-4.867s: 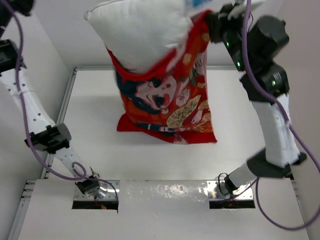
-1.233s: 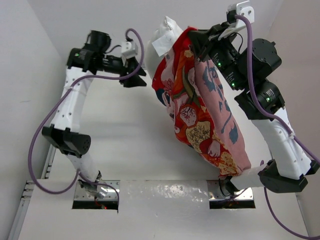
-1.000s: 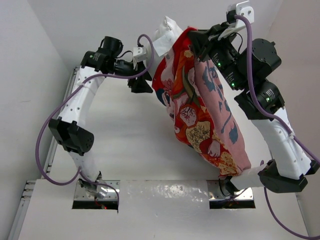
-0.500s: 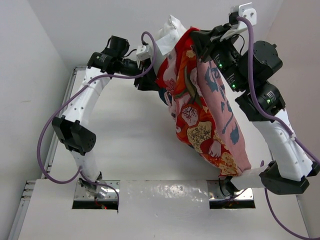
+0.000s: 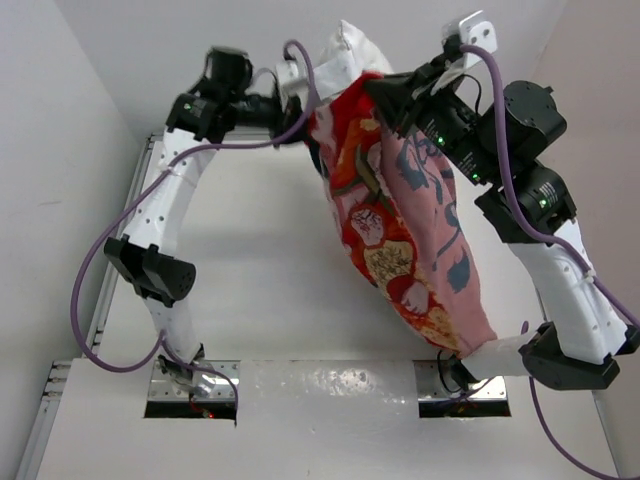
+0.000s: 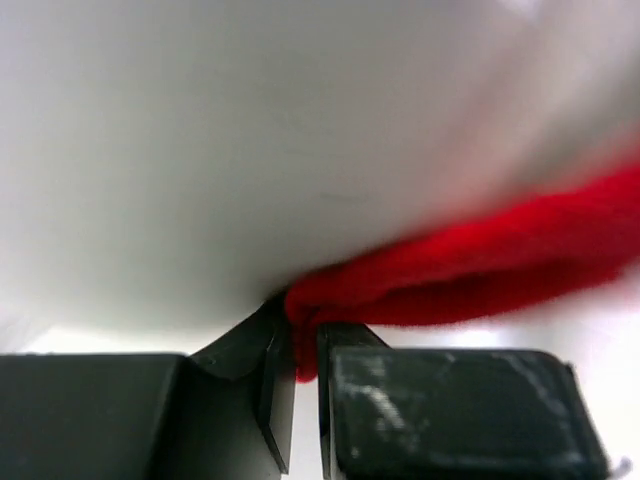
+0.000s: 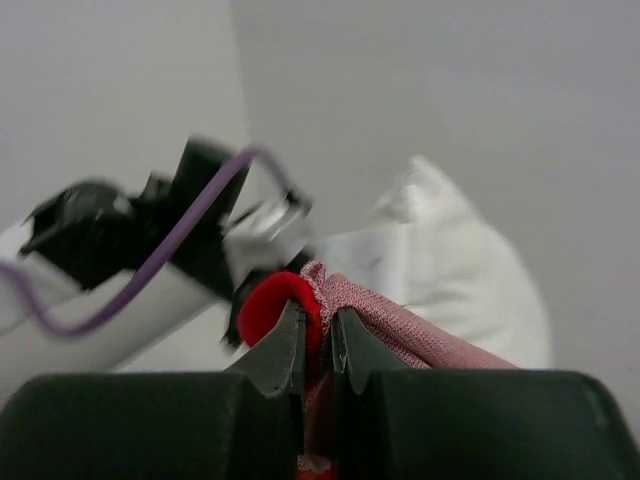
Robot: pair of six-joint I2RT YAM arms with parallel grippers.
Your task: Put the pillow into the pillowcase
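Left pincer point(image 6: 297, 350) and right pincer point(image 7: 318, 345) each pinched tight on case point(image 5: 395, 240) rim, hoisted above surface point(image 5: 250, 290), pillow point(image 5: 345, 55) poking out top.

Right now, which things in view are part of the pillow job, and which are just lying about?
In the job:
- pillow, sticking out of the top of the case
- pillowcase, hanging between both arms
- left tool, shut on its red edge
- right tool, shut on its hem

Not in the job:
- table
- purple cable
Both are rig, not clutter.
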